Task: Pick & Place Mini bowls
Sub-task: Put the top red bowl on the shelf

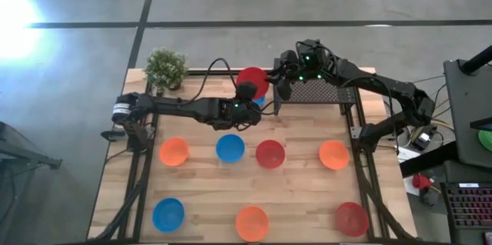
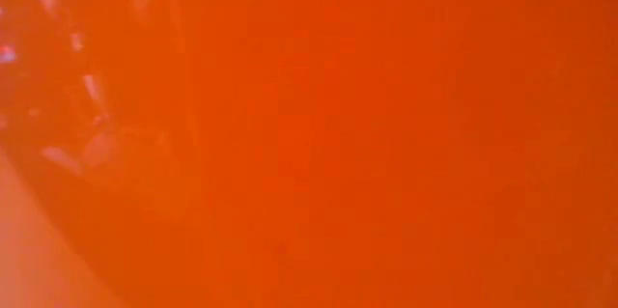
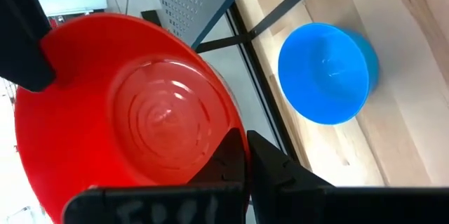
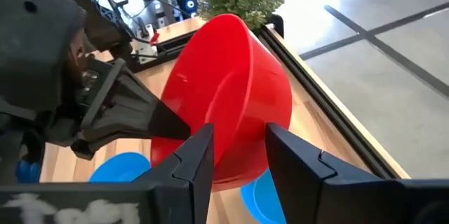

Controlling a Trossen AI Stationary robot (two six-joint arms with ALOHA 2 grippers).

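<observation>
On my screens the left gripper (image 1: 247,100) is pinched tight on the rim of a red bowl (image 1: 252,82), holding it up off the table near the far edge, tilted on its side. From the left wrist camera I see the two dark fingers (image 3: 235,168) pressed together on the rim of the red bowl (image 3: 126,104), its hollow facing the lens. The right gripper (image 1: 278,85) sits just beside that same bowl on its other side; in the right wrist camera its fingers (image 4: 200,157) stand apart with the wall of the red bowl (image 4: 231,90) between them, one finger on each side, and I cannot tell whether they touch it.

Under the lifted bowl a blue bowl (image 3: 324,73) rests on the wooden table (image 1: 300,191); from above only a sliver of it shows.

Further out, a middle row runs orange bowl (image 1: 174,151), blue bowl (image 1: 230,147), red bowl (image 1: 270,153), orange bowl (image 1: 334,154). The near row holds a blue bowl (image 1: 167,214), an orange bowl (image 1: 252,223) and a red bowl (image 1: 350,219), all well apart.

A small potted plant (image 1: 165,69) stands at the far left corner, and a black mesh rack (image 1: 317,91) lies at the far right, beneath the right arm.

The low camera gives me nothing but an orange blur.
</observation>
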